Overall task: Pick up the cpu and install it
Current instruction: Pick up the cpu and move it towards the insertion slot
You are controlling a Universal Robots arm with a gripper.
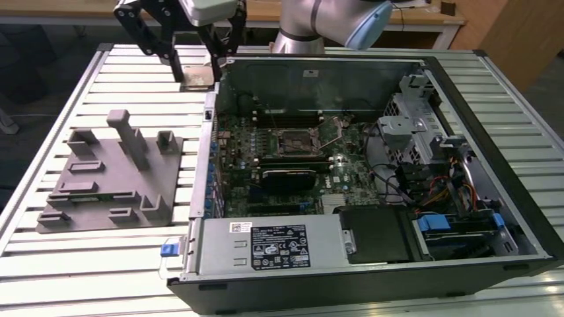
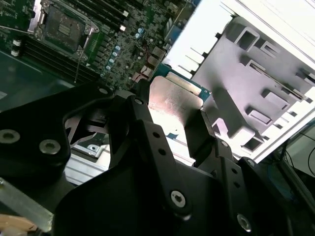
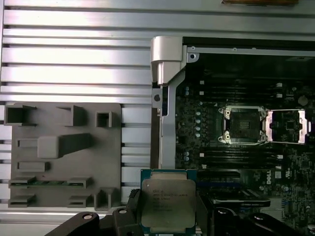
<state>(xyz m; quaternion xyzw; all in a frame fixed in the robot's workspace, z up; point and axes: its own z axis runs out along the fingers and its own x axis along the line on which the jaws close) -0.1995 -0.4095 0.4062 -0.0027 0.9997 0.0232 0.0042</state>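
The cpu (image 1: 198, 76) is a flat square chip with a pale silver top, and my gripper (image 1: 197, 71) is shut on it, black fingers on two opposite edges. It hangs above the slatted table, just outside the far corner of the open computer case on the exterior view's left. Both wrist views show the cpu (image 3: 167, 200) (image 2: 173, 101) clamped between the fingers (image 2: 142, 125). On the motherboard the empty socket (image 1: 295, 140) (image 3: 244, 125) (image 2: 61, 27) lies open, its load plate (image 3: 288, 125) folded aside. The cpu is well short of the socket.
The open computer case (image 1: 493, 198) lies on the slatted metal table (image 1: 79, 264). A grey plastic fixture (image 1: 110, 175) (image 3: 61, 155) with upright posts stands beside it on the exterior view's left. Inside are the power supply (image 1: 264, 246), drive cage (image 1: 414, 125) and cables.
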